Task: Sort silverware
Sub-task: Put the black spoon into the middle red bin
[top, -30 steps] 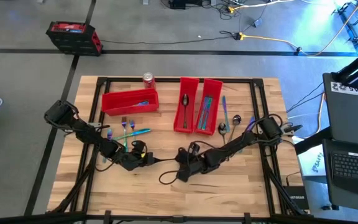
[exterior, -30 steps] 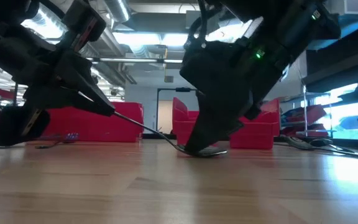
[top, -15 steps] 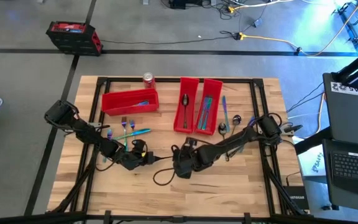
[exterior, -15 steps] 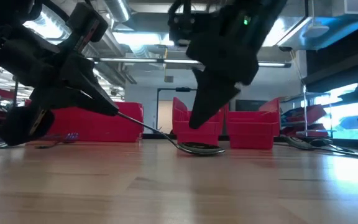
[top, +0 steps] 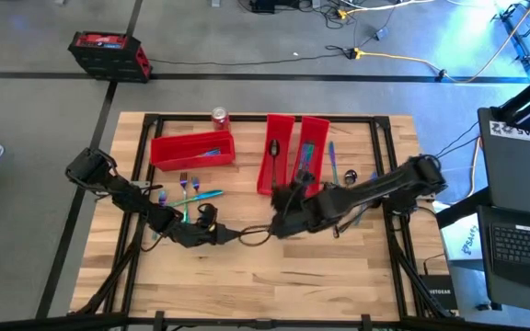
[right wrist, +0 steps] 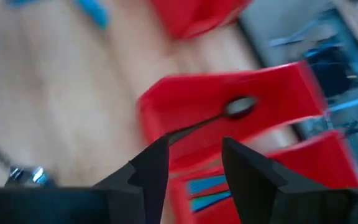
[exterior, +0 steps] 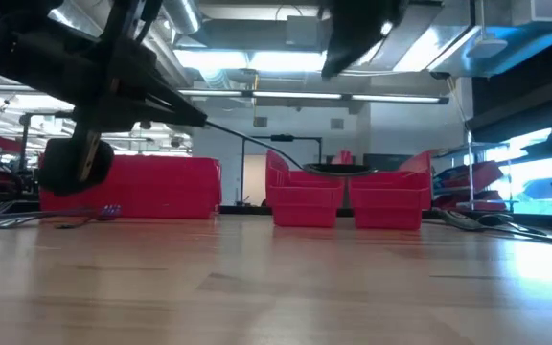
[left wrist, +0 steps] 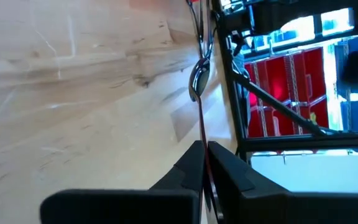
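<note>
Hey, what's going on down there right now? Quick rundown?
Left gripper shut on a spoon, held sloping down above the table. Right gripper open, empty, near the red bins. Nothing in the way.

Lab: floor cables (top: pixel 385 57), laptop (top: pixel 523 241), ceiling ducts (exterior: pixel 185 19).

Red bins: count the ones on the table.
3. One bin lies crosswise at the table's left. Two stand side by side at centre: one holding a dark spoon, one holding blue pieces.

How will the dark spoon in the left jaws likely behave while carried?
Probably stiff: the slender dark metal spoon juts straight out, unsagging, from the left gripper. Pinched only at its handle end, the smooth metal could pivot or slip.
</note>
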Controlling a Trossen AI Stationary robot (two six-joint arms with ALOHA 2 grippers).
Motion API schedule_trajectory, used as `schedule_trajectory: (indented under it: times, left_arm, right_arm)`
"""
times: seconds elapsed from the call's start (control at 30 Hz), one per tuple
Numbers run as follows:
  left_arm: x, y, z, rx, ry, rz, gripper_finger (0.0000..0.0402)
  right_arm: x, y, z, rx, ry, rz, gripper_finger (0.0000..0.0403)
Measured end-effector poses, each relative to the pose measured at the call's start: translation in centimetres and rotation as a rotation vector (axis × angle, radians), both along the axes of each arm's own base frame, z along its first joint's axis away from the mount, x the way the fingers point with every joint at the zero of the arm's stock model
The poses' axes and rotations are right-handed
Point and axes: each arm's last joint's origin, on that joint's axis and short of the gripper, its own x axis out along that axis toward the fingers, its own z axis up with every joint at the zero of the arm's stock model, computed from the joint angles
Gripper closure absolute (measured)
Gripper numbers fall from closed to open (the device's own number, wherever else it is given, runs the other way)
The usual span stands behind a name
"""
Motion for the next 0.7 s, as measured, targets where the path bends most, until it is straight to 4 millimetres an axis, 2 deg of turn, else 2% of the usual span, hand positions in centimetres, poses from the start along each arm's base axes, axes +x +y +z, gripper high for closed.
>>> schedule_trajectory:
  times: [0.1, 0.27, 0.5, 0.7]
  left_arm:
    - [0.0, 0.1, 0.1, 0.003, -0.008, 0.023, 0.0401]
    - [0.3, 0.6, 0.9, 0.046, -0.056, 0.023, 0.0401]
    - [1.1, 2.0, 2.1, 0.107, -0.142, 0.07, 0.0401]
    - [1.4, 3.2, 2.1, 0.152, -0.14, 0.233, 0.0401]
  right_arm:
    - [-0.9, -0.6, 1.6, -0.075, -0.112, -0.091, 0.0269]
    - [-1.6, -1.0, 3.0, -0.17, -0.226, -0.171, 0.0269]
    - [-1.7, -1.5, 3.1, -0.22, -0.278, -0.231, 0.0269]
    - [-2.4, -1.7, 2.9, -0.2, -0.323, -0.305, 0.0269]
